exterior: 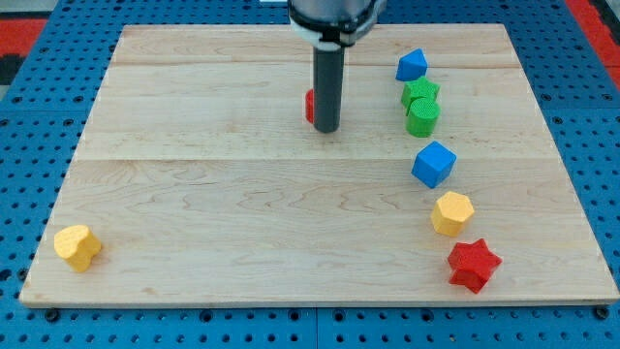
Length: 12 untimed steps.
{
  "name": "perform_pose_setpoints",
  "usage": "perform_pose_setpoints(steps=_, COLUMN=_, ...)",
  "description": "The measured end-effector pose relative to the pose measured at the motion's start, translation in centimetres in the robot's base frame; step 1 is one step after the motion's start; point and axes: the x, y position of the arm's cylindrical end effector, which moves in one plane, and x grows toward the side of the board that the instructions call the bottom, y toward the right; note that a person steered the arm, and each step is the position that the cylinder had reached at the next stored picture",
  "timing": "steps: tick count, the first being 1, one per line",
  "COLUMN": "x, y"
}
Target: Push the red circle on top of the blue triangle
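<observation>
My rod hides most of the red circle (309,106), touching my tip (326,130) on its left; no jaws here. Blue triangle (412,66) sits right, near the board's (242,242) top edge.

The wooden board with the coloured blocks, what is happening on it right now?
A single robot arm is pushing blocks across the wooden board with a dark rod. My tip sits against the red circle block, which is mostly hidden behind the rod at its left. The blue triangle block lies apart, toward the view's upper right, at the top of a column with two green blocks, a blue cube, a yellow hexagon and a red star.
</observation>
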Motion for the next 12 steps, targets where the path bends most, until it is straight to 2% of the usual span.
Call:
perform_pose_setpoints(steps=1, x=-4.7, y=0.0)
perform_pose_setpoints(steps=3, x=-9.8, y=-4.8)
perform_pose_setpoints(steps=5, x=-12.2, y=-9.6)
perform_pose_setpoints(steps=6, x=-14.8, y=-9.4)
perform_pose_setpoints(steps=7, x=-16.3, y=-6.3)
perform_pose_setpoints(steps=9, x=-16.3, y=4.3)
perform_pose_setpoints(steps=11, x=-16.4, y=-1.5)
perform_pose_setpoints(steps=12, x=-16.0, y=0.6)
